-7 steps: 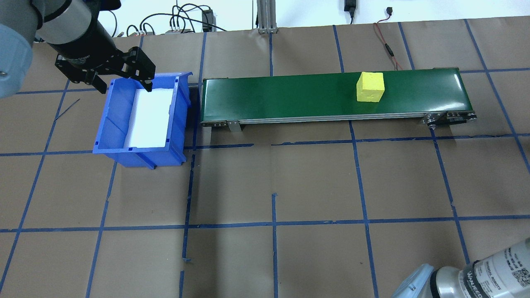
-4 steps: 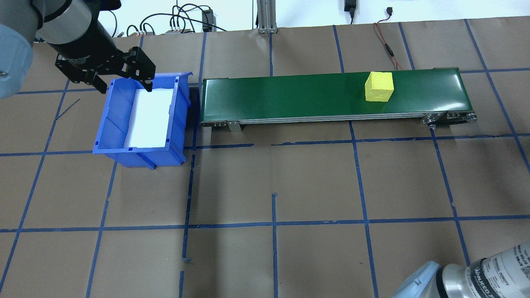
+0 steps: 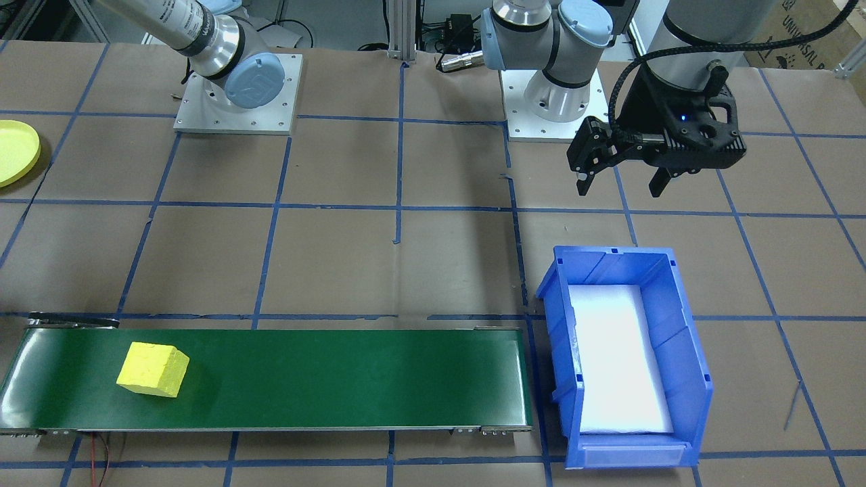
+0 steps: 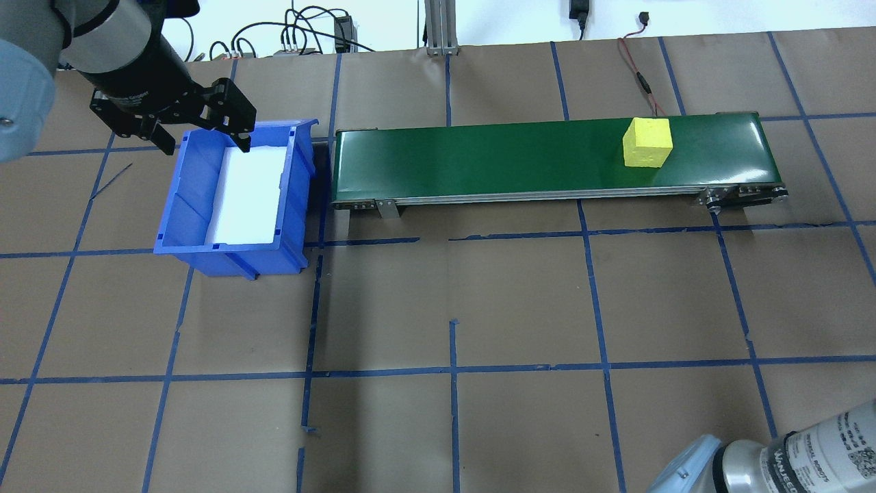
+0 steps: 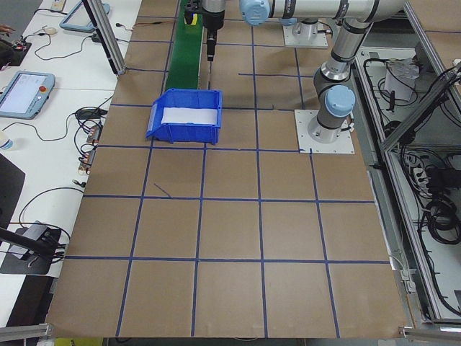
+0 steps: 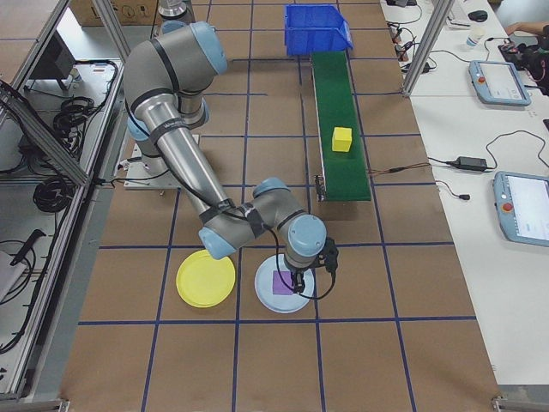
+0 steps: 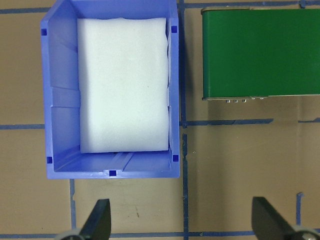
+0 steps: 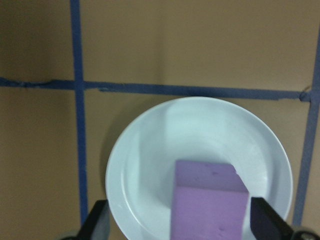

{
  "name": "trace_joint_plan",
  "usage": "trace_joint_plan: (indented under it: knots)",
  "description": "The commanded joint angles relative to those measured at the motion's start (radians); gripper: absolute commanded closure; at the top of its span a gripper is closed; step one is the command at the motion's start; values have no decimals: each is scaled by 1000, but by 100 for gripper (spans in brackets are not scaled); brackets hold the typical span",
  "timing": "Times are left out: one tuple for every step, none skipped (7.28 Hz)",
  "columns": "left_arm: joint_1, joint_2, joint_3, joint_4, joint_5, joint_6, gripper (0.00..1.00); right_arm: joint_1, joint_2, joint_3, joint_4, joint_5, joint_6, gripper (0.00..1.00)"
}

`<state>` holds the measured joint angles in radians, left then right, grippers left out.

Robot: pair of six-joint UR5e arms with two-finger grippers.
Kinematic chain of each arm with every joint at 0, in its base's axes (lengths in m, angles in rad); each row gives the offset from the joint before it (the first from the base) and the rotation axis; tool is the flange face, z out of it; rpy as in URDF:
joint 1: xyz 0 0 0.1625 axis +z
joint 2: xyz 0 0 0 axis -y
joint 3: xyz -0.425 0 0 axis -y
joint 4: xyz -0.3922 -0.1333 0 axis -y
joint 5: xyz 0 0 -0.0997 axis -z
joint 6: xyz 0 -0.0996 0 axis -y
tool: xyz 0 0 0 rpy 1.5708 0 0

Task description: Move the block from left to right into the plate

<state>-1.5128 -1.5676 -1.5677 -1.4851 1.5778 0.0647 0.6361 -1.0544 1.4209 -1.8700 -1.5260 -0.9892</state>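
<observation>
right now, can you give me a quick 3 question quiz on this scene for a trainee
1. True or false: the yellow block sits on the green belt.
2. What lies in the pale plate? A) a purple block B) a yellow block C) nothing
3. Fill in: the yellow plate is ___.

Key: 1 true; 2 A; 3 empty
</observation>
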Motion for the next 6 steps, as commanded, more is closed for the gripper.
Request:
trace_joint_plan:
  knots:
    - [-10,0,-2,-4,2,-15,0,120,-32,-37,80,132,180,0]
    - [-15,1,-8,-4,2,-34,0,184,-32,-40,78,168,305,0]
    - [-18,3,-14,-3,1,-55,0,253,-30,-40,78,209,414,0]
    - [-27,3,-14,-4,1,-71,0,302,-26,-39,72,296,517,0]
    - [-43,6,-15,-6,2,-84,0,351,-13,-40,63,303,530,0]
    - [-44,12,-25,-7,2,-94,0,399,-4,-39,55,350,556,0]
